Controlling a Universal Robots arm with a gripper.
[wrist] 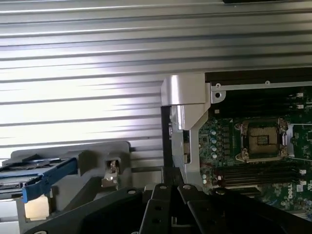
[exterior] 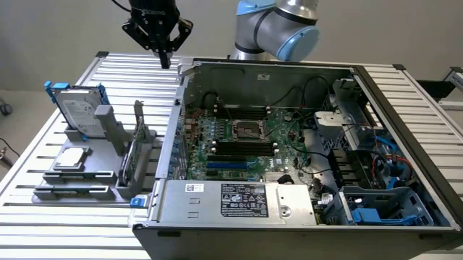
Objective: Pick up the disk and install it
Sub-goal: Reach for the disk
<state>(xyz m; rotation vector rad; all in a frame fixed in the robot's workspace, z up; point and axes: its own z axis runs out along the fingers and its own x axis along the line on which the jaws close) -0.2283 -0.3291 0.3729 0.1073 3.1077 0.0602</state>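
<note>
Exterior view: gripper [exterior: 166, 58] hangs apart from disk [exterior: 77, 111], its white label unreadable.

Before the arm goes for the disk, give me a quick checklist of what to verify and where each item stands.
1. Disk standing in its grey holder: ok.
2. Gripper empty: ok.
3. Gripper open for a grasp: not ok, shut.
4. Gripper over the disk: not ok, it hangs beside the case's corner.
5. Computer case open: ok.
6. Drive bay free: cannot tell.
</note>
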